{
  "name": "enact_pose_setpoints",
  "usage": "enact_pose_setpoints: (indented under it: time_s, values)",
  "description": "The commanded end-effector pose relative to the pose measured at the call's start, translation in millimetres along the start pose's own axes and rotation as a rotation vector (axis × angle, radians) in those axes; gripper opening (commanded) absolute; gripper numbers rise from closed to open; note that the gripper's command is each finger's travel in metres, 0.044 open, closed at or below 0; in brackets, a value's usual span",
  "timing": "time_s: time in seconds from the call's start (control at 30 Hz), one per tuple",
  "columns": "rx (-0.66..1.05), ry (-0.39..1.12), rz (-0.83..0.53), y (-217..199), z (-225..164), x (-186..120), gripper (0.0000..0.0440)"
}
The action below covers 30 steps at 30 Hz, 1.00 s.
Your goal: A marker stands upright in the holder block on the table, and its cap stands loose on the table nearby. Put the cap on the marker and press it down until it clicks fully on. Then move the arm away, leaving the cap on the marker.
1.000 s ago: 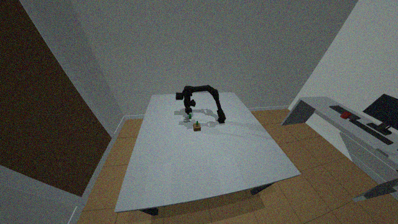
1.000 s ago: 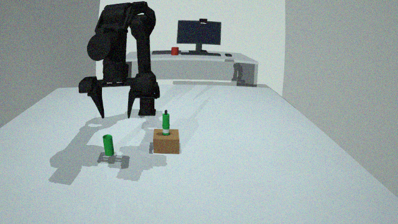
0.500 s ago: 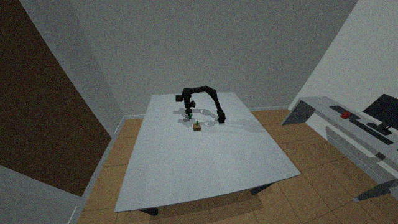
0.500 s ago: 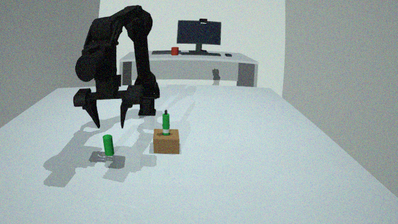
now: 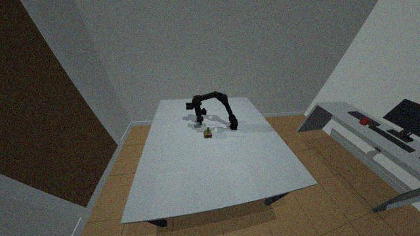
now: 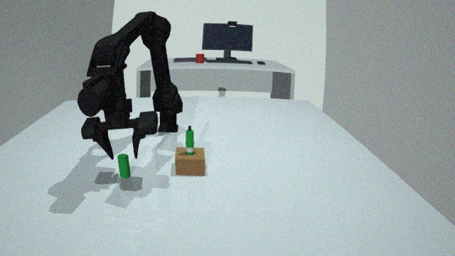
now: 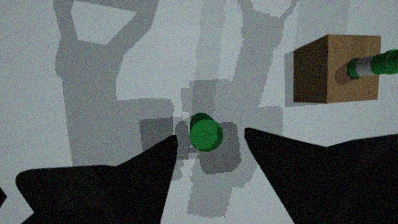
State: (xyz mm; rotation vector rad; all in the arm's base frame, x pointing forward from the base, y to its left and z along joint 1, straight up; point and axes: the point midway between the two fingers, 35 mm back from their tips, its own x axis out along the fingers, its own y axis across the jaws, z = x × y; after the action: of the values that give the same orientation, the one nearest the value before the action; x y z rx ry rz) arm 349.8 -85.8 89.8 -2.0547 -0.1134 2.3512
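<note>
Likely office, desk (image 5: 331, 108) (image 6: 217, 67), monitor (image 5: 407, 115) (image 6: 227, 37), keyboard (image 5: 392, 139) (image 6: 245, 62)

Exterior view, left of frame: open gap between the fingertips of the gripper (image 5: 199, 122) (image 6: 124, 158) (image 7: 211, 134); green cap (image 6: 124, 166) (image 7: 206, 134) stands below that gap. Wrist view, centre: free space shows on both sides of the cap. Obstacle toward upper right there: holder block (image 5: 207, 136) (image 6: 190, 163) (image 7: 353, 70), its upright marker (image 5: 208, 130) (image 6: 190, 140) (image 7: 382, 64) projecting above. Exterior view: open passage between cap and block.
</note>
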Motion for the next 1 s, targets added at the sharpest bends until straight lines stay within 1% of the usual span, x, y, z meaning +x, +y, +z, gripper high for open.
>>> enact_pose_setpoints:
  time_s: [0.0,0.17,0.3,0.37,0.57,0.83,0.97]
  values:
    - [-0.021,-0.013,-0.014,1,1,12,0.0289]
    - [-0.049,-0.026,-0.014,3,2,24,0.0278]
    - [-0.072,-0.034,-0.006,4,4,31,0.0249]
    - [-0.082,-0.034,0.002,4,4,32,0.0217]
    - [-0.111,-0.018,0.024,4,5,22,0.0060]
    - [-0.159,0.039,0.064,-5,-1,-5,0.0038]
    - [-0.183,0.061,0.074,-13,-2,-20,0.0038]
